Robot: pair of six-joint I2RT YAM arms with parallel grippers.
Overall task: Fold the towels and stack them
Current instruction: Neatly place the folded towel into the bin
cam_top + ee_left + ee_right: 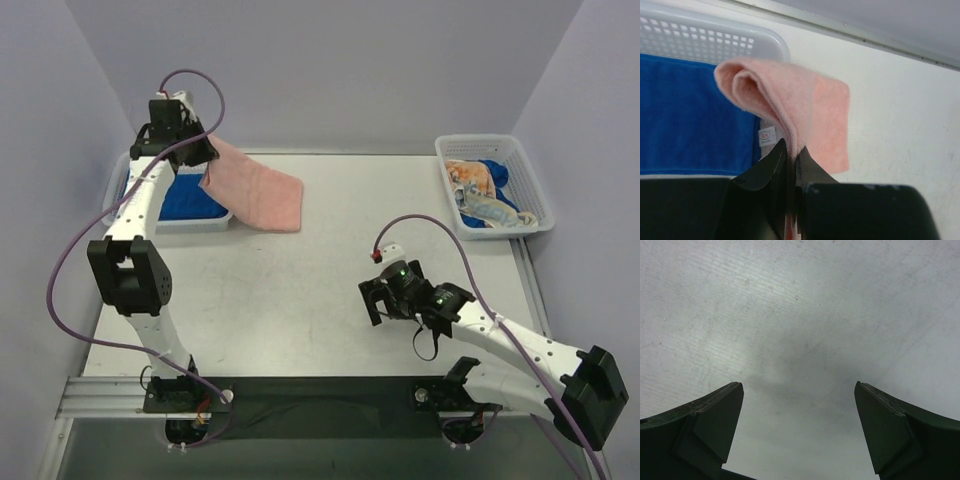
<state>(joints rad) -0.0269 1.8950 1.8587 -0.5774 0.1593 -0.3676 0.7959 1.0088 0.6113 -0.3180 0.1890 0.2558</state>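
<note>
The left gripper (790,150) clamps the salmon-pink towel (805,105), which hangs beside the white mesh basket (715,35); only its wrist view shows the pinch. The right gripper (799,387) hovers above the table (800,300), fingers wide apart.

Flat towel (190,198) is laid in left basket (200,224), draped towel (262,190) at its right end, crumpled towels (482,194) in right basket (478,141).

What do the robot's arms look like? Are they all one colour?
No. The left arm and right arm are white tubes with chunky black joints. A purple cable loops along each. Each ends in a black tool, the left tool and right tool, with two pointed fingers. Small green lights glow near the right one.
</note>
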